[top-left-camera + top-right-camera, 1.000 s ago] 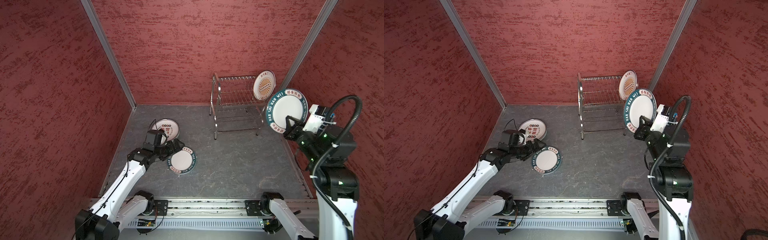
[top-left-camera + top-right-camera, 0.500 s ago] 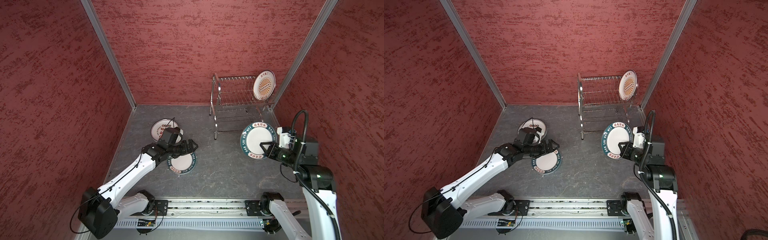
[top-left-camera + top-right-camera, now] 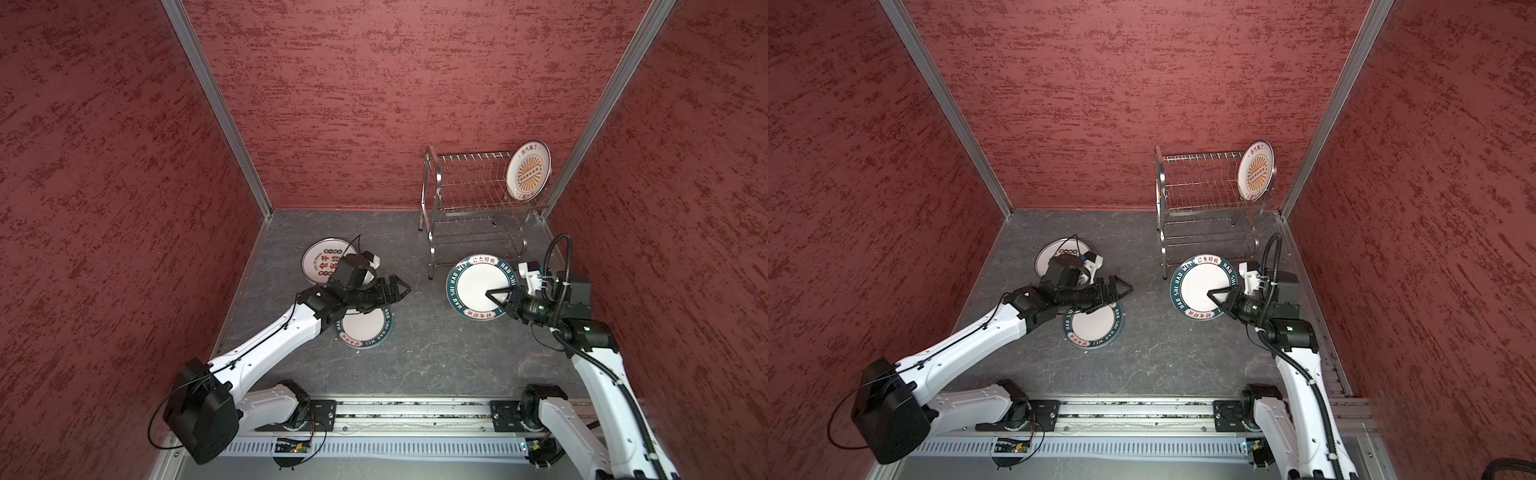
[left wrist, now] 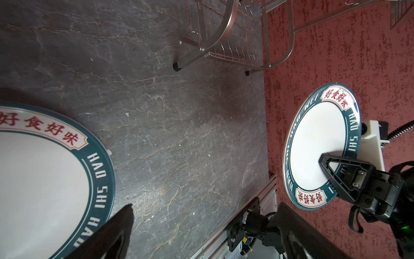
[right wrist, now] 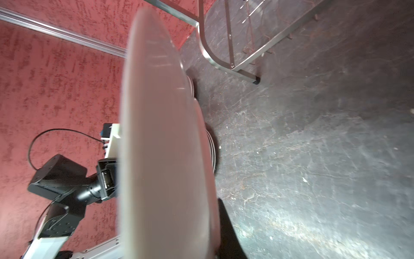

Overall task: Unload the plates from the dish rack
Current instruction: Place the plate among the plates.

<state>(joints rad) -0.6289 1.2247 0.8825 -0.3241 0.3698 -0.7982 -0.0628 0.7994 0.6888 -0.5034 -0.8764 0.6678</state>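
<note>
The right gripper point(image 3: 494, 296) is clamped on the rim of a teal-rimmed plate point(image 3: 471, 280), tilted above the tabletop point(image 3: 436, 357) near its right edge, in front of the dish rack point(image 3: 432, 183). The left gripper point(image 3: 401, 289), jaws wide apart and empty, points toward it across the middle. One sunburst plate point(image 3: 528, 170) stands at the rack's right end.

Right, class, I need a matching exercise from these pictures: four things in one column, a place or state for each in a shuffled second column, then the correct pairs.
Things
1. round white plate with orange sunburst
2. round white plate with red-black characters
3. left hand
4. right hand

Places and states
A. shut on the teal-rimmed white plate
B. standing on edge in the shiny steel wire dish rack
C. open, holding nothing
D. lying flat on the dark grey tabletop

Pairs: 1-B, 2-D, 3-C, 4-A
</note>
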